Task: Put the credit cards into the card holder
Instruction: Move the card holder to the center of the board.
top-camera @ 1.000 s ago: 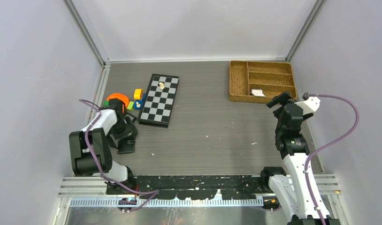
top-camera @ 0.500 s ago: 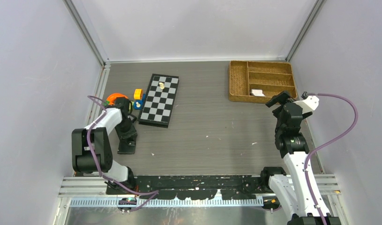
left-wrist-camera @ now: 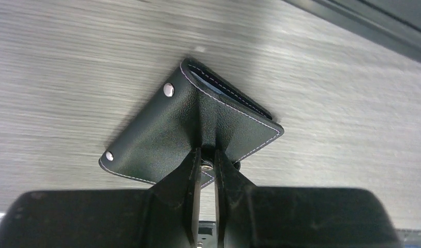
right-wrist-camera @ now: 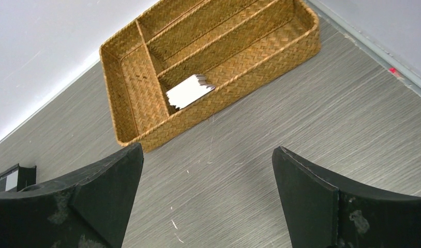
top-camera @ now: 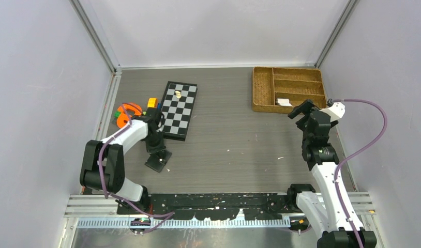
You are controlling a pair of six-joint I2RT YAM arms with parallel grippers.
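Observation:
The card holder [left-wrist-camera: 162, 129] is a black stitched wallet with silver snaps, and it lies on the grey table near the left front [top-camera: 159, 159]. My left gripper [left-wrist-camera: 207, 156] is shut on its snap strap at the near edge, with the fingers pinching the flap between them. From above, that gripper [top-camera: 156, 148] stands right over the wallet. The credit cards [right-wrist-camera: 189, 90] are a small whitish stack in one compartment of the woven tray [top-camera: 283, 102]. My right gripper [right-wrist-camera: 206, 155] hangs open above bare table just in front of the tray, with nothing between its fingers [top-camera: 302, 110].
The brown woven divided tray [top-camera: 262, 88] sits at the back right, and its front wall [right-wrist-camera: 234, 88] is close to the right gripper. A chessboard [top-camera: 175, 113] with a small piece lies at centre left. Coloured toys [top-camera: 126, 111] sit near the left wall.
My left gripper has closed on the card holder and drawn it to the right, away from the left wall. The right gripper has shifted slightly left and stays open.

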